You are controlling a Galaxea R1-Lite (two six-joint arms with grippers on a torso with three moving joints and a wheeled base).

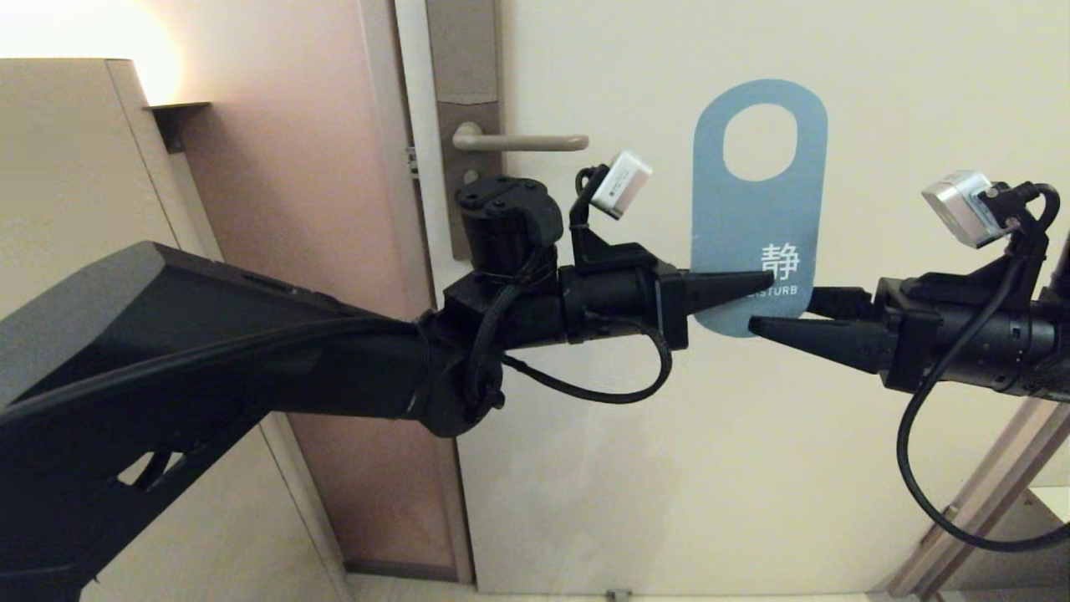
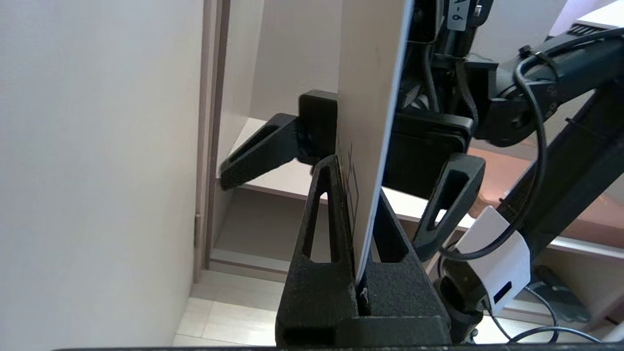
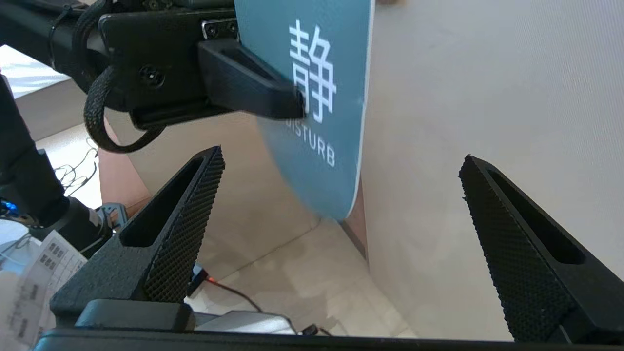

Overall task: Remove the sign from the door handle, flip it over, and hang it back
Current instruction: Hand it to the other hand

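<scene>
Before the pale door we list the sign, blue face out, off the door handle and upright — pinched near its lower end by the left gripper. Right gripper — fingers spread wide, straddling the sign's bottom edge without touching.

A cream-white door fills the centre and right of the head view. Its frame runs vertically left of centre. A pinkish-brown wall panel lies left of the frame. A beige cabinet occupies the upper left, below a bright light patch in the top left corner. A small dark bracket projects at the cabinet's upper right edge. Light floor tiles appear in the lower centre of the right wrist view. A pale shelf crosses the middle of the left wrist view.
</scene>
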